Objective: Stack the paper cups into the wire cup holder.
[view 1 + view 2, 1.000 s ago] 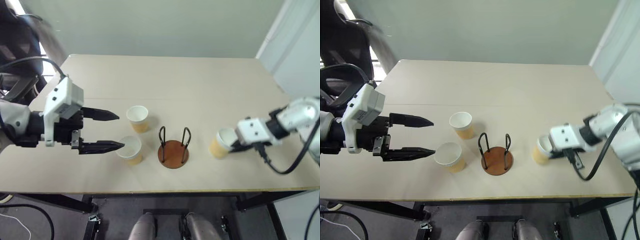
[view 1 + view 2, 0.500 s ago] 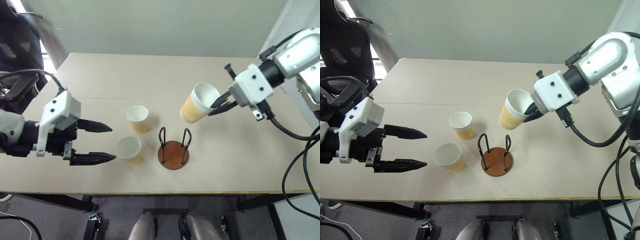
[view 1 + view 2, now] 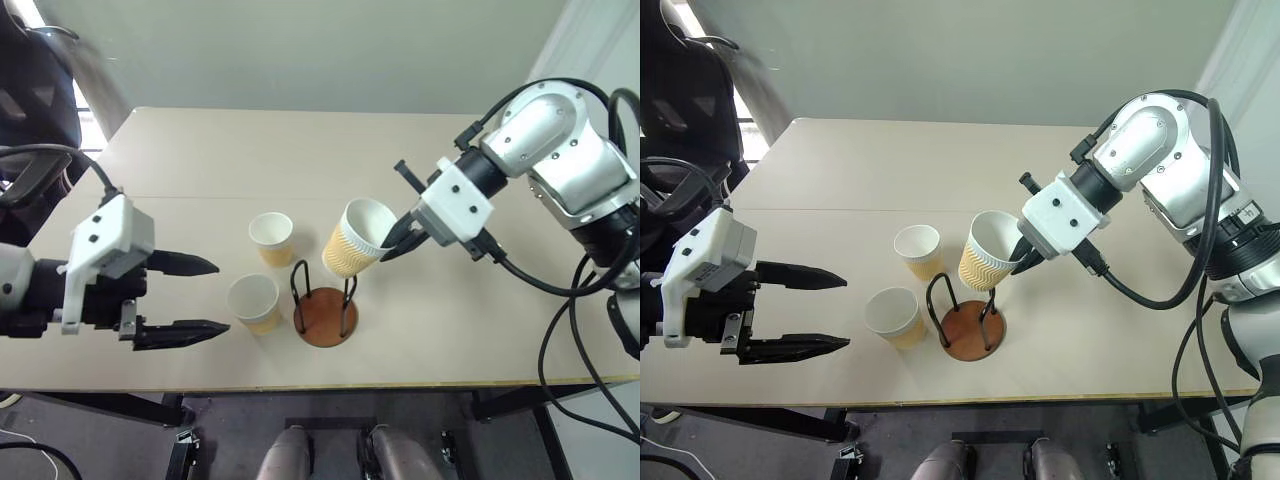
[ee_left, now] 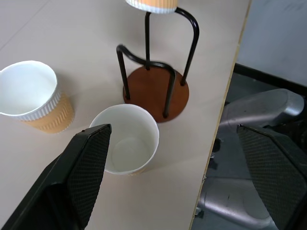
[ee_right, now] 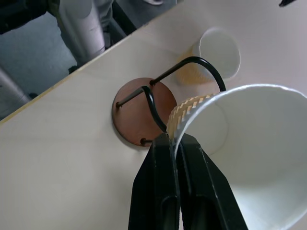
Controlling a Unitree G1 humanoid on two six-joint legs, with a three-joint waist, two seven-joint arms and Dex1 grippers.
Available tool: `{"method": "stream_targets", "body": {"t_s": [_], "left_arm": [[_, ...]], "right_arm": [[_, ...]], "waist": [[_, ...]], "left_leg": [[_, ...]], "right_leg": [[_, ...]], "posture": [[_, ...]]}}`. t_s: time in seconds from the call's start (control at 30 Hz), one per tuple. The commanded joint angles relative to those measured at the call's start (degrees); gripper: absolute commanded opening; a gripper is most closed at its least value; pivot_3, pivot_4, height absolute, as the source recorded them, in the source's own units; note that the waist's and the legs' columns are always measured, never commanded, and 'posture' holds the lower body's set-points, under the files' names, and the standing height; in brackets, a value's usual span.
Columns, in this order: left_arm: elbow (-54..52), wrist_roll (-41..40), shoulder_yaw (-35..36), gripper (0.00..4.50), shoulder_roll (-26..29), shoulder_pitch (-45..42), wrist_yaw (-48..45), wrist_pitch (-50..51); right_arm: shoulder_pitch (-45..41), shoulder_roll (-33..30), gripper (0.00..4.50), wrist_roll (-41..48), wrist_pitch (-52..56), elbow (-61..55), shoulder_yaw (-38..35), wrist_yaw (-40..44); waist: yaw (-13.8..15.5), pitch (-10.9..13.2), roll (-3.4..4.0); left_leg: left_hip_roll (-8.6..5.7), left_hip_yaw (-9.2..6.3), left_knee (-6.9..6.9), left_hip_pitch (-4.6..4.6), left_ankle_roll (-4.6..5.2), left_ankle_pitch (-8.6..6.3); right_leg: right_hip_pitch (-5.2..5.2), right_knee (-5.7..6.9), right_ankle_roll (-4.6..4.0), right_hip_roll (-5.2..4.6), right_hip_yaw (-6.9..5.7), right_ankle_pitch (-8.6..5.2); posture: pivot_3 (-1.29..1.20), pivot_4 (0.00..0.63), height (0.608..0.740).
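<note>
From the left eye view we see the right gripper (image 3: 396,238) pinching the rim of a paper cup (image 3: 356,238), one finger inside the wall and one outside, the cup tilted and hanging just above the wire cup holder (image 3: 323,304) that stands on the table (image 3: 400,150). The left gripper (image 3: 212,297) hangs over the table's near left part with its two fingers spread wide and nothing between them; a second paper cup (image 3: 254,302) stands just beyond its fingertips and a third paper cup (image 3: 272,238) a little farther off, beside the holder's far side. The right eye view gives the same layout, with the held cup's bottom overlapping the top of the holder's wire loops. In the left wrist view both spread fingers (image 4: 81,165) frame the nearer standing cup, which sits upright between them and close to one fingertip; the holder's brown disc base lies just past it, the third cup stands off to one side, and the bottom edge of the carried cup hangs over the loops. In the right wrist view the two fingers are pressed together on the held cup's white rim, with the holder right beneath and one standing cup beyond.
</note>
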Motion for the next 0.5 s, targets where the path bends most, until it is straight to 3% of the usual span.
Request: {"method": "stream_targets", "body": {"t_s": [0.03,0.2,0.5], "left_arm": [[-1.1,-0.6,2.8,4.5,0.0,0.2,0.7,0.7],[-0.8,-0.6,2.6,4.5,-0.2,0.1,1.3,0.3],[0.1,1.9,0.4,4.5,0.6,2.3,-0.5,-1.6]], "right_arm": [[-2.9,0.6,0.04,-0.6,-1.4,1.7,-1.2,0.2],[-4.9,1.5,0.04,0.1,-1.4,3.7,-2.7,0.2],[-2.0,3.1,0.04,2.5,3.6,-3.2,-4.9,0.2]], "waist": [[0.0,0.0,0.01],[0.1,0.0,0.01],[0.0,0.0,-0.01]], "left_leg": [[0.0,0.0,0.0,0.0,-0.02,-0.01],[0.0,-0.01,0.01,-0.04,-0.17,-0.1],[0.01,-0.01,-0.01,-0.05,-0.28,-0.19]], "right_leg": [[0.0,0.0,-0.01,0.0,0.0,0.0],[-0.04,-0.01,-0.02,0.0,0.0,0.01],[-0.04,-0.03,-0.08,0.01,0.0,-0.03]], "posture": [[0.0,0.15,0.74],[0.0,0.15,0.74],[0.0,0.15,0.74]]}}
